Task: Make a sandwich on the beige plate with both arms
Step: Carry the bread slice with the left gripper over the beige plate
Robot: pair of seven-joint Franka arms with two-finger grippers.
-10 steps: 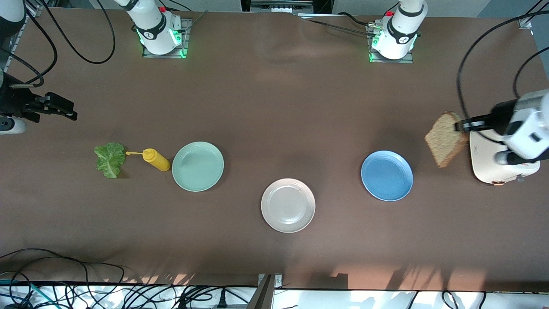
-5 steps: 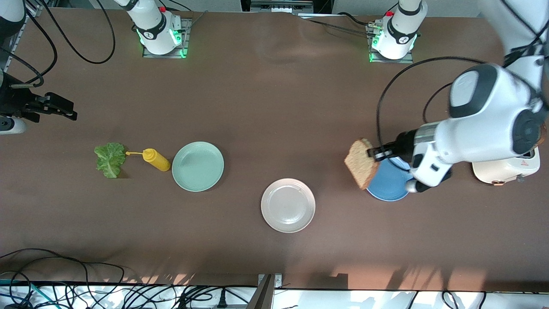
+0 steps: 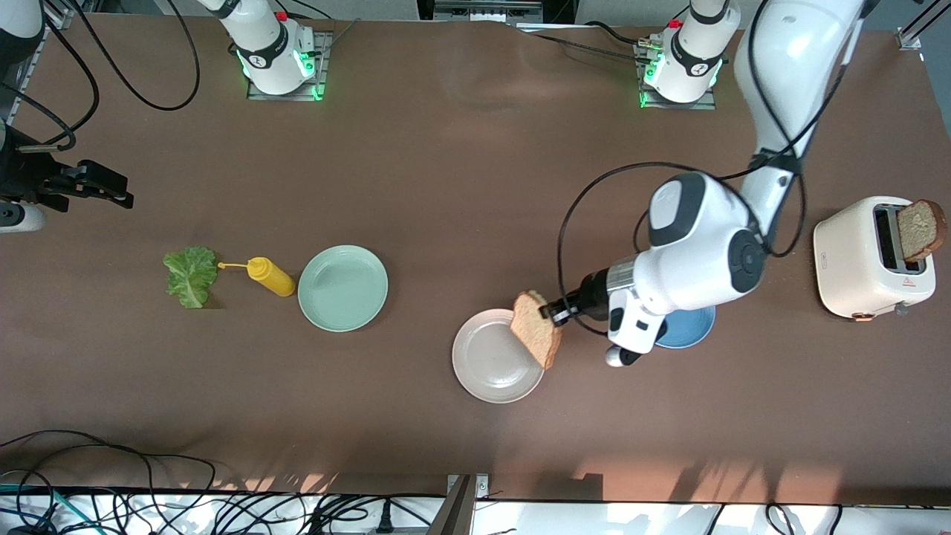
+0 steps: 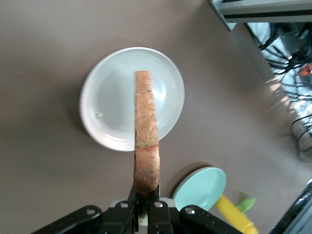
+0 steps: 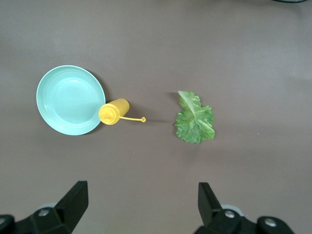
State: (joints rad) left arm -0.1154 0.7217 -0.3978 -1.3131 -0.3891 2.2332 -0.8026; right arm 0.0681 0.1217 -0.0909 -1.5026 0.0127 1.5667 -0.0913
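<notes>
My left gripper point(image 3: 550, 310) is shut on a brown bread slice point(image 3: 536, 329), held on edge over the rim of the beige plate point(image 3: 487, 364) at the side toward the left arm's end. In the left wrist view the slice point(image 4: 145, 146) hangs edge-on over the plate point(image 4: 112, 102), pinched in the gripper point(image 4: 146, 197). The green lettuce leaf point(image 3: 190, 276) lies on the table toward the right arm's end; it also shows in the right wrist view point(image 5: 194, 118). My right gripper point(image 3: 111, 195) is open and empty, waiting at the table's edge, its fingertips point(image 5: 78, 195) wide apart.
A mint-green plate point(image 3: 342, 287) and a yellow mustard bottle point(image 3: 269, 275) lie between the lettuce and the beige plate. A blue plate point(image 3: 687, 327) sits partly under the left arm. A white toaster point(image 3: 869, 260) holds another bread slice point(image 3: 920, 229). Cables run along the front edge.
The left arm has carried the bread slice from beside the toaster, across the blue plate, to over the beige plate's rim. The toaster and its second slice are uncovered. The right arm has not moved.
</notes>
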